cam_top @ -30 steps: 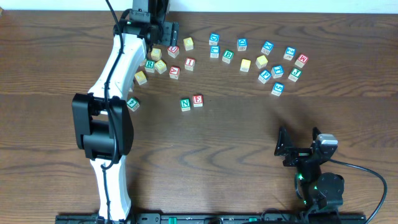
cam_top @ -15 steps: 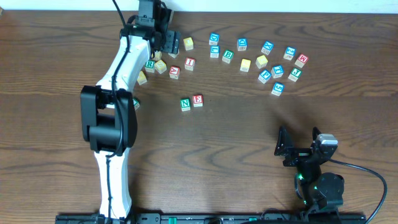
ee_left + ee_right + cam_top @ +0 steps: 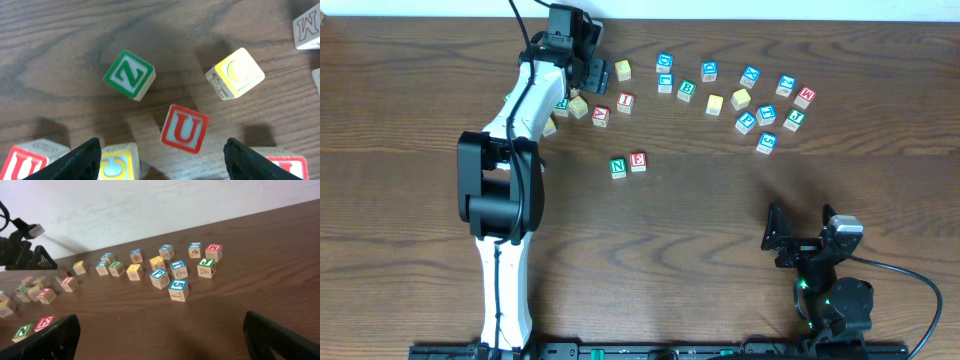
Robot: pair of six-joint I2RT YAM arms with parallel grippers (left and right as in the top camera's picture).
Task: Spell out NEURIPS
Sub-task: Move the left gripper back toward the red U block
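Red U cube [image 3: 185, 129] sits on the table [image 3: 60, 40] between the wide-open jaws of the left gripper [image 3: 161, 145], seemingly untouched. Right gripper [image 3: 160, 322] is spread wide and empty, with the other cubes [image 3: 159, 278] well ahead of it.

The left arm [image 3: 510, 110] reaches far forward, left gripper [image 3: 590, 62] pointing down with jaws apart, while the right gripper [image 3: 775, 238] sits low near its base, jaws spread wide.

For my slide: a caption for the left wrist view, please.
Open left gripper above a red-framed wooden U cube on the brown table.
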